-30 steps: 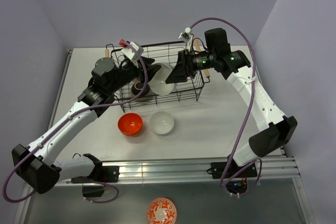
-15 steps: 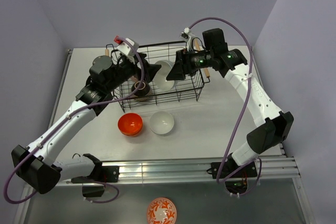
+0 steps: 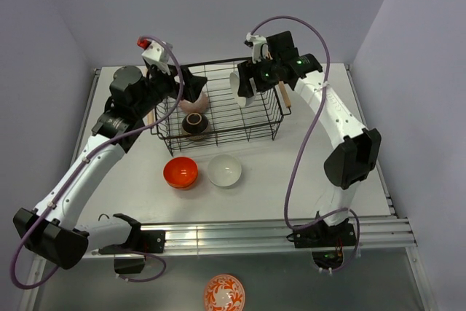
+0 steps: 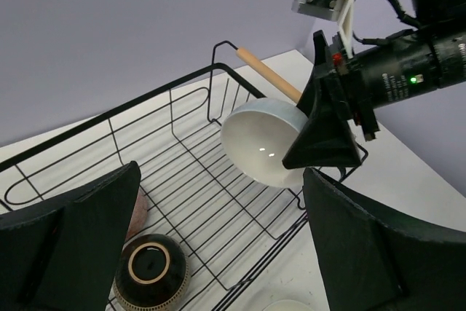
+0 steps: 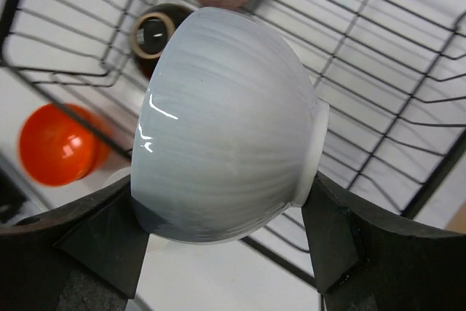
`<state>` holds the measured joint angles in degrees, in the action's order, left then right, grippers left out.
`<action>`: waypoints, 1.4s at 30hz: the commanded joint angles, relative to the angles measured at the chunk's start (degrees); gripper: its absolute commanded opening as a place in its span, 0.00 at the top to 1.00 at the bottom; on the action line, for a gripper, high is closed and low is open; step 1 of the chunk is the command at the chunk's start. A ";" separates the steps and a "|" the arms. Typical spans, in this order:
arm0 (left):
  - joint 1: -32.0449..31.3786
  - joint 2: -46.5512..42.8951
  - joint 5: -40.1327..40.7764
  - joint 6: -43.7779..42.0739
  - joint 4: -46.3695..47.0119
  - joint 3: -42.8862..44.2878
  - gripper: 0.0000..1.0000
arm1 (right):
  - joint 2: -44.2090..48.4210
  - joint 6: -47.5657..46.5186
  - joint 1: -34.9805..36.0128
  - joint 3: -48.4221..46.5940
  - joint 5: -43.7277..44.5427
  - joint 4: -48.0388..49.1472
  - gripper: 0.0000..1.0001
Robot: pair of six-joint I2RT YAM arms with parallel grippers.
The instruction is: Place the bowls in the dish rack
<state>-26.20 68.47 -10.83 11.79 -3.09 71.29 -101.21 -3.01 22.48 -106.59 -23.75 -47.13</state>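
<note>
The dish rack stands at the back of the table. My right gripper is shut on a white bowl, held on its side above the rack's right half; in the right wrist view the bowl sits clamped between both fingers. A pale pinkish bowl and a dark patterned bowl lie upside down in the rack's left part. My left gripper hangs open above the rack's back left, holding nothing. An orange bowl and another white bowl sit on the table in front of the rack.
The rack's wooden handle runs along its right end, just behind the right gripper. An orange-and-white patterned bowl lies below the table's near rail. Grey walls close in the back and both sides.
My left gripper opened, leaving the white bowl to my right gripper, and drew back up and left. My right gripper carried the white bowl down and toward the rack's back right.
</note>
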 commanded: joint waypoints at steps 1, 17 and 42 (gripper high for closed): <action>1.41 0.00 0.55 2.18 -1.22 2.46 0.00 | -2.93 -3.94 -0.24 -6.00 9.14 1.70 1.00; 4.40 -2.46 1.86 1.92 -1.48 -0.53 0.00 | -16.12 -15.97 3.18 -15.23 27.17 1.25 1.00; 6.07 -5.36 2.48 0.69 -1.48 -3.61 0.01 | -27.99 -26.44 8.55 -19.97 47.91 5.92 1.00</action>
<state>-20.56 64.88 -8.67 12.99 -5.50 68.07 -128.90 -27.31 30.61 -122.13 20.23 -44.53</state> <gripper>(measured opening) 0.995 0.804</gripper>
